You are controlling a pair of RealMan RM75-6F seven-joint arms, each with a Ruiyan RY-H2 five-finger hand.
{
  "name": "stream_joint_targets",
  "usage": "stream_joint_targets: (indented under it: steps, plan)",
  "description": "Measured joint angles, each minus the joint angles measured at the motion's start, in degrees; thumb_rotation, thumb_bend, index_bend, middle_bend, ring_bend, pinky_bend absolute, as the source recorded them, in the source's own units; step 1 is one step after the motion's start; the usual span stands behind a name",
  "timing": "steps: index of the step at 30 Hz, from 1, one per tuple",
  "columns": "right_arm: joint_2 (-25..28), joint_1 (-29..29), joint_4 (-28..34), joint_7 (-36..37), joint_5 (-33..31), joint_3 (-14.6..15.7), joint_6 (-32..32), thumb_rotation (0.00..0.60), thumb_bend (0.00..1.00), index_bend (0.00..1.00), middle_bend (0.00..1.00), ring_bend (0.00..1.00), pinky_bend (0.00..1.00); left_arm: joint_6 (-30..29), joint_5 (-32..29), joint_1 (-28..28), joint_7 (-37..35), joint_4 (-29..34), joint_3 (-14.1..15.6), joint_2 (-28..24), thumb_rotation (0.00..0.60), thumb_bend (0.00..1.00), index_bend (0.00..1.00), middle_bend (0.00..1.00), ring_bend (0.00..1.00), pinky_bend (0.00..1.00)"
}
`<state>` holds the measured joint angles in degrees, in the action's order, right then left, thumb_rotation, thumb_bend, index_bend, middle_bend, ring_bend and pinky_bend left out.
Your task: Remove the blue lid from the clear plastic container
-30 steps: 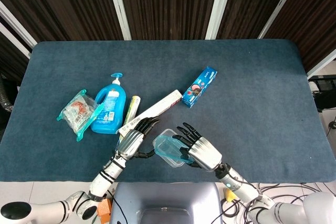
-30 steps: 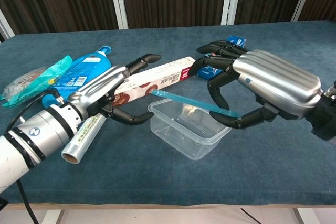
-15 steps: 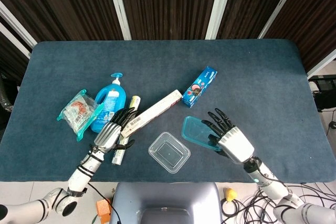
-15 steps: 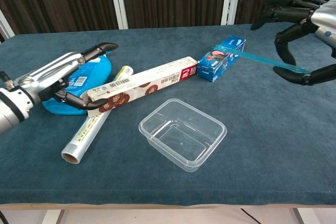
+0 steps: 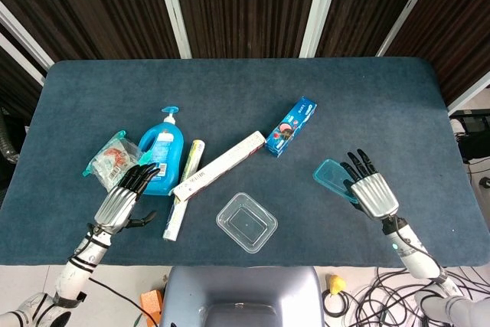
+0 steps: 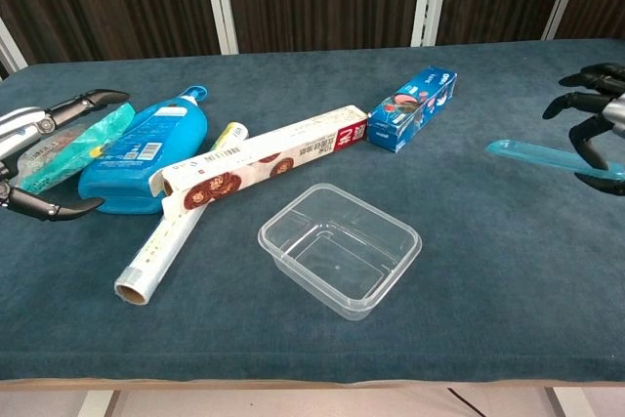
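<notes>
The clear plastic container (image 5: 246, 222) (image 6: 339, 248) stands open and lidless near the table's front edge, between the arms. My right hand (image 5: 371, 192) (image 6: 598, 124) holds the blue lid (image 5: 334, 179) (image 6: 552, 156) at the right side, well away from the container and just above the cloth. My left hand (image 5: 122, 202) (image 6: 39, 158) hovers at the front left with its fingers spread and nothing in them, next to the blue bottle (image 5: 160, 160) (image 6: 142, 149).
A long foil box (image 5: 219, 166) (image 6: 262, 161) and a film roll (image 5: 182, 189) (image 6: 177, 235) lie left of the container. A toothpaste box (image 5: 292, 126) (image 6: 413, 107) lies behind it. A snack packet (image 5: 114, 165) (image 6: 62, 150) sits at the far left.
My right hand has carried the blue lid off the container and out to the right. My left hand has drawn back to the left.
</notes>
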<state>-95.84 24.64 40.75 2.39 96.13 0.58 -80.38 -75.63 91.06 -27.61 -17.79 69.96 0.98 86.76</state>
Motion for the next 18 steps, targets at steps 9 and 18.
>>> stream_joint_targets:
  steps: [9, 18]
  plan:
    - [-0.65, -0.65, 5.36, 2.21, -1.17, 1.51, 4.31, 0.505, 0.07, 0.0, 0.0, 0.0, 0.0, -0.28, 0.91, 1.28, -1.62, -0.01, 1.09, -1.45, 0.6, 0.28, 0.0, 0.0, 0.0, 0.0]
    - [9.98, -1.24, 26.66, -3.38, -0.97, 3.76, 6.63, 0.476, 0.05, 0.0, 0.0, 0.0, 0.0, 0.11, 1.36, 2.4, 0.22, 5.39, 2.5, -6.78, 0.6, 0.28, 0.0, 0.0, 0.0, 0.0]
